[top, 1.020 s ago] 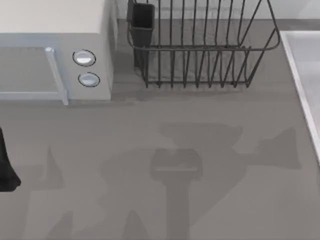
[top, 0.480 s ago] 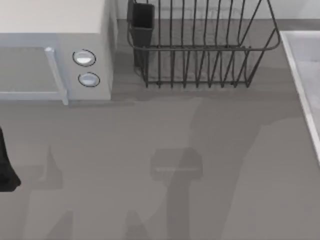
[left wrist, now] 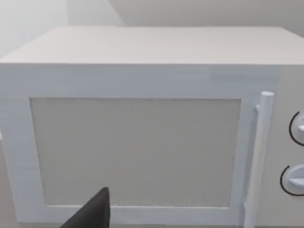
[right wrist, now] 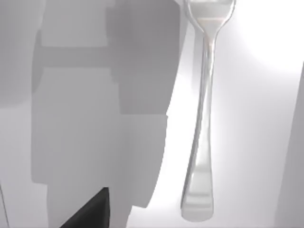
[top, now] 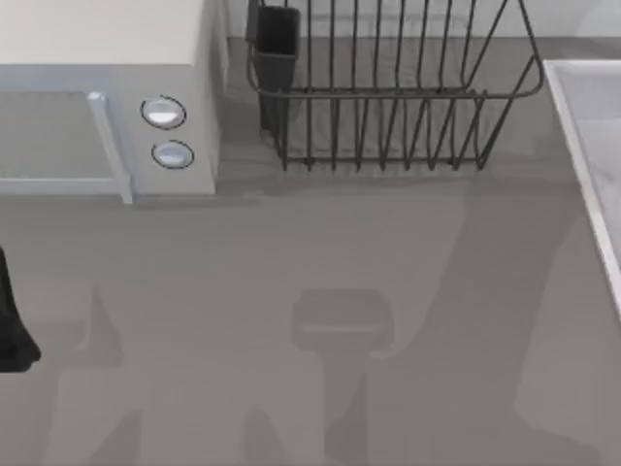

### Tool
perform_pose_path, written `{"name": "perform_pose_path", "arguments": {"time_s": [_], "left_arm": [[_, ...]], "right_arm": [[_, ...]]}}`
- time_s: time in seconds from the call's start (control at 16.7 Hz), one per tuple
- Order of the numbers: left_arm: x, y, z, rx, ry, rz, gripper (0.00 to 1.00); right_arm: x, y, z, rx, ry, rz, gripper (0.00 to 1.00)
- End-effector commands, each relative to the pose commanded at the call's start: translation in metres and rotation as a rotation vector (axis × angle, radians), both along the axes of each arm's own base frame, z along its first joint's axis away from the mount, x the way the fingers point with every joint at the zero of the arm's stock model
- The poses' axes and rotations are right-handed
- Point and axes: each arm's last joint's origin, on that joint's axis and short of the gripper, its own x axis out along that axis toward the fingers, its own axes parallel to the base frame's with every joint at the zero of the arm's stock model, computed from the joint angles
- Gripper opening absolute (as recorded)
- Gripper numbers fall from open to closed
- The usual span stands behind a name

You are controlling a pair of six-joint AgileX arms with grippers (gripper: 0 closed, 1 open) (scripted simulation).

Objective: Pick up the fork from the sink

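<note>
Fork (right wrist: 203,118) lies untouched on the sink (right wrist: 251,71) floor, ahead of the right jaws; grasp and lift remain. Jaw state: cannot tell, either arm.

The counter (top: 291,252) is plain mid-grey with darker grey shadow patches. The microwave (top: 107,97) is white with a pale grey door panel and two silver-white dials ringed in black. The dish rack (top: 388,97) is dark wire, its cup near-black. The sink (top: 592,146) is pale grey-white with a lighter rim. The fork (right wrist: 202,118) is shiny silver.
</note>
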Motion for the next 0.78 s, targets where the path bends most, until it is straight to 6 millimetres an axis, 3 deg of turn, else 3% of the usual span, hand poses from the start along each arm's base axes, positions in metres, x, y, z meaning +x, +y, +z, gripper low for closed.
{"name": "perform_pose_path", "arguments": {"time_s": [0.36, 0.54, 0.78], "left_arm": [[0.0, 0.0, 0.0, 0.0, 0.0, 0.0, 1.0], [0.0, 0.0, 0.0, 0.0, 0.0, 0.0, 1.0], [0.0, 0.0, 0.0, 0.0, 0.0, 0.0, 1.0]], "right_arm": [[0.002, 0.002, -0.007, 0.001, 0.004, 0.005, 1.0], [0.005, 0.001, -0.039, 0.002, 0.006, 0.004, 1.0], [0.007, -0.001, -0.101, -0.004, -0.013, 0.002, 1.0]]}}
